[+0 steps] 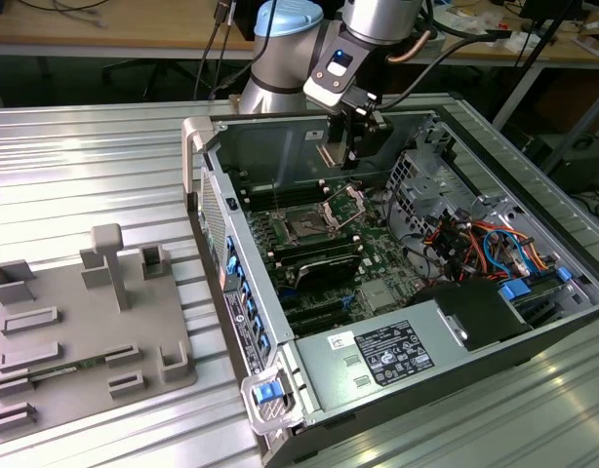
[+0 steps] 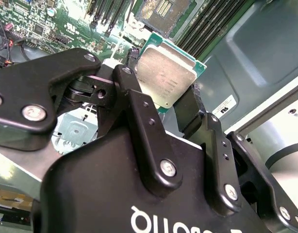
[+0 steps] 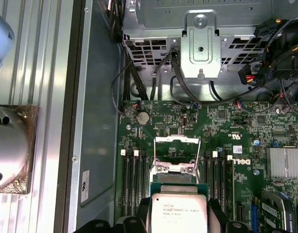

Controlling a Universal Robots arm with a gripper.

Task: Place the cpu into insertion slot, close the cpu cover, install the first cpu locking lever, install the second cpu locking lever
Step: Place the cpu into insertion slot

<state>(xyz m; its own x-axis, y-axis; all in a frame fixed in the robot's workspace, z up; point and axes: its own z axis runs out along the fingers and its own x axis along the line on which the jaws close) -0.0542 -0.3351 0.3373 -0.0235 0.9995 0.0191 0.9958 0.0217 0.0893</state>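
- At the exterior view's left, a grey moulded fixture tray [image 1: 85, 331] with upright posts lies on the ribbed metal table [image 1: 85, 166], well apart from the work and out of the way.
- Inside the open computer case [image 1: 207, 175], long black memory slots [image 3: 132, 182] flank the socket. Straying sideways would likely set the chip down on them.
- The small dark square insertion slot [image 1: 304, 226] with its silvery rim lies bare. The silvery square cpu cover [image 1: 343, 203] stands raised just to its right, where a drifting descent could clip it.
- The black two-fingered gripper [image 2: 156, 87] is clamped on the tan-green, silver-faced cpu [image 2: 166, 75] by opposite edges, above the board and apart from the slot. A thin edge grip may let it twist, and a tilted landing could bend contacts.
- Farther right, orange, red and blue cables [image 1: 475, 244] crowd the case and could snag the wrist.
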